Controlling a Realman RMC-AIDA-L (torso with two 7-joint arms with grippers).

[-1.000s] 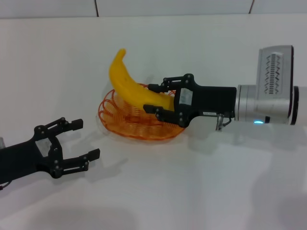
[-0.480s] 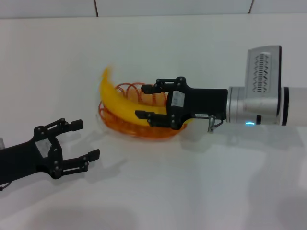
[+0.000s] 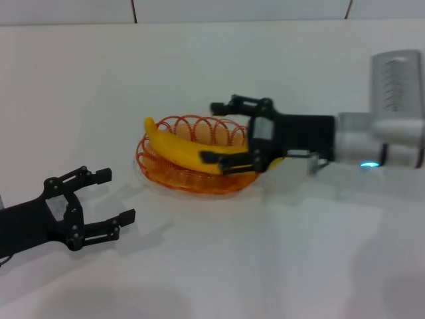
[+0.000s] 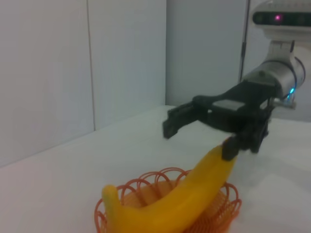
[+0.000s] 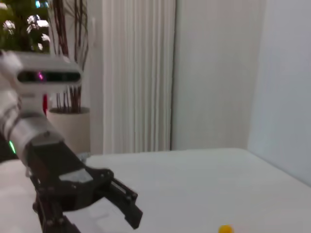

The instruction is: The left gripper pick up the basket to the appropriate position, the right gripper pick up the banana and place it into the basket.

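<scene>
Head view: right gripper (image 3: 224, 133), fingers spread and released around the banana (image 3: 182, 149) lying in the basket (image 3: 169, 176); withdraw straight to avoid snagging. Left gripper (image 3: 106, 196) idle, spread.

The banana (image 3: 188, 149) lies across the basket (image 3: 174, 174) and fills most of its bowl, so little room is left inside. The right gripper (image 3: 219, 131) spreads its fingers (image 3: 222, 161) wide around the banana's near end, one finger above the basket's far rim and one over its front, blocking that side. Bare table (image 3: 219, 266) lies between the basket and the left gripper (image 3: 113, 197), whose fingers stand apart, well clear.
</scene>
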